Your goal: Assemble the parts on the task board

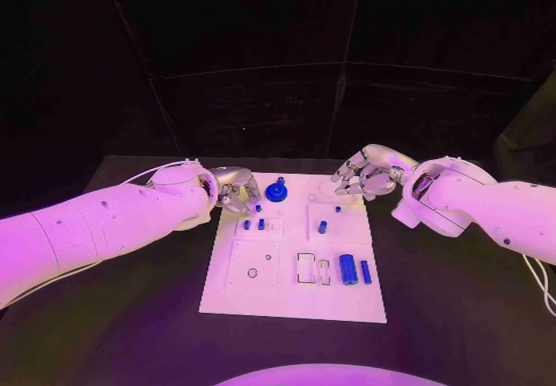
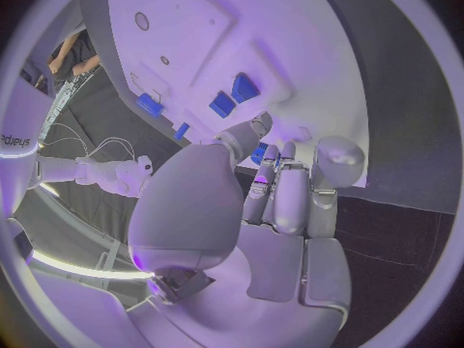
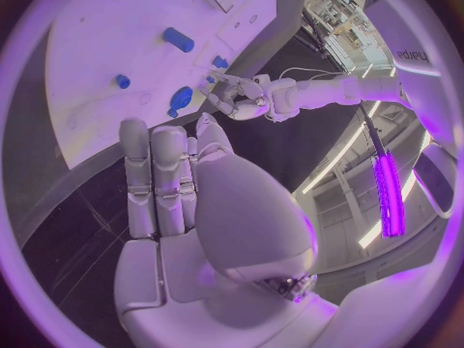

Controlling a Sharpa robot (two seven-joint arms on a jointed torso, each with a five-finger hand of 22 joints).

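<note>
task board: matt white plastic | parts: smooth blue plastic | table: matt black

Too small in the head view to tell whether the blue pegs stand in holes or lie loose on the white board. Board corner covered by the left hand; fingers curled over it, contact unclear. Right hand likewise, fingers hanging over the far edge, nothing discernible inside. Board cut off by the rim in the right wrist view.
</note>
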